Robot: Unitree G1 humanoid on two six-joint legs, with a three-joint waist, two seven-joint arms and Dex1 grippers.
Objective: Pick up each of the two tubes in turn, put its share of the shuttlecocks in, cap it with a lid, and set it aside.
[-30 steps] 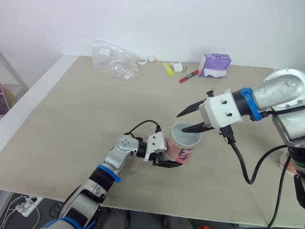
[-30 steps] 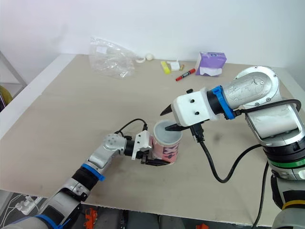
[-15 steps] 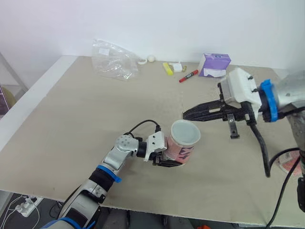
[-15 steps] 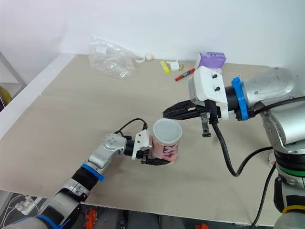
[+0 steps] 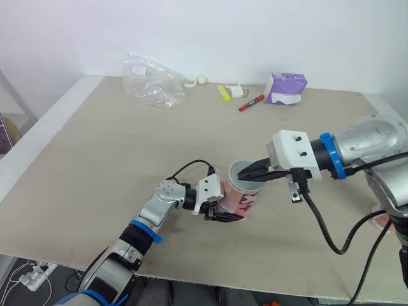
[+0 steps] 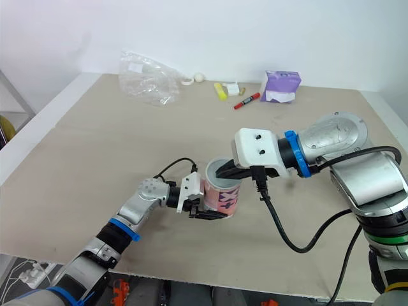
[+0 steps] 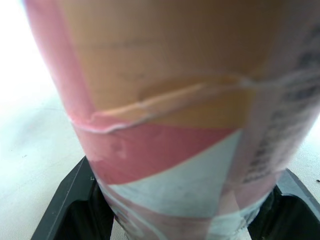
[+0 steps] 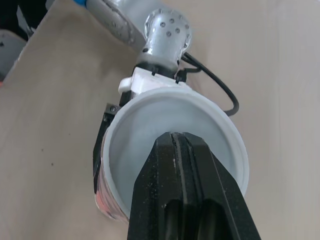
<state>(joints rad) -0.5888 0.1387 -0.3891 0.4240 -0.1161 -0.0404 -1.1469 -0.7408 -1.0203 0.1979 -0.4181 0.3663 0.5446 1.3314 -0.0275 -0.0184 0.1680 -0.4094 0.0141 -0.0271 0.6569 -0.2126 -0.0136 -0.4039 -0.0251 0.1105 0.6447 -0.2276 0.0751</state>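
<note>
A short tube with pink, orange and white print stands on the table, near its front. My left gripper is shut on the tube's lower part, with one black finger on each side of it. The tube's mouth is open. My right gripper reaches in from the right. It is shut, fingers together, and its fingertips reach into the tube's mouth.
Along the table's far edge lie a crumpled clear plastic bag, a small white ball, a yellow item, a red marker and a purple tissue box. The right arm's black cable hangs over the table's right front.
A second ago my right gripper stood open at the tube's mouth. It then pulled back to the right, and now it is back, shut, with its tips in the tube's mouth. Tube and left gripper have stayed put.
</note>
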